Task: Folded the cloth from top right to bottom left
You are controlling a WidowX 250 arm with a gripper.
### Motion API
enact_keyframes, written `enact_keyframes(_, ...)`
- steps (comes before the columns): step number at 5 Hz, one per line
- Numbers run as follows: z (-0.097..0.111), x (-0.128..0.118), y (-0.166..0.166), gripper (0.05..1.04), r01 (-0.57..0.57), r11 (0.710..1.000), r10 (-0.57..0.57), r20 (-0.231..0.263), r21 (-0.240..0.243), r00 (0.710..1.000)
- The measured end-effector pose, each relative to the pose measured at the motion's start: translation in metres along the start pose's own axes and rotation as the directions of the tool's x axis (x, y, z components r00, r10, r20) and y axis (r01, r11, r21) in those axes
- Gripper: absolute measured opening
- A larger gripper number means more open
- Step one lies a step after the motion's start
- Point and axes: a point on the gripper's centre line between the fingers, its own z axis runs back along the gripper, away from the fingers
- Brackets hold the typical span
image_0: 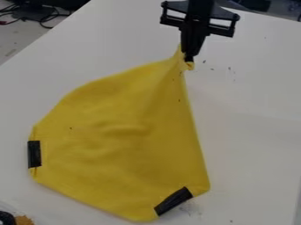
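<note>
In the camera view, you have the arm cut off at the far edge, and the tips of your black two-finger hand (189, 58) are partly hidden in bunched fabric. The hand is clenched on the far corner of the yellow cloth (126, 145), drawing it up into a narrow peak. The rest of the cloth spreads toward you and to the left, softly wrinkled, with one black tape strip (34, 154) at its left edge and another at its near right edge. At the near left corner, you get only part of a black object (6, 218) beside an orange-brown piece (24, 220); you can't tell what either is. The white table (253, 114) carries small dark specks right of the hand and a faint smudge by the near right strip. Beyond it, far left, dark cables (45, 18) lie tangled.
</note>
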Motion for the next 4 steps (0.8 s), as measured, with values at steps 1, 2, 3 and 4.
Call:
enact_keyframes(1,-0.013,-0.027,0.047,0.062,-0.155,0.988,0.155,0.021,-0.020,0.988)
enact_keyframes(2,-0.023,-0.061,0.082,0.062,-0.286,0.957,0.287,0.016,-0.040,0.958)
enact_keyframes(3,-0.027,-0.101,0.109,0.062,-0.400,0.916,0.400,0.006,-0.027,0.916)
enact_keyframes(4,-0.033,-0.140,0.122,0.062,-0.486,0.873,0.486,-0.015,-0.025,0.874)
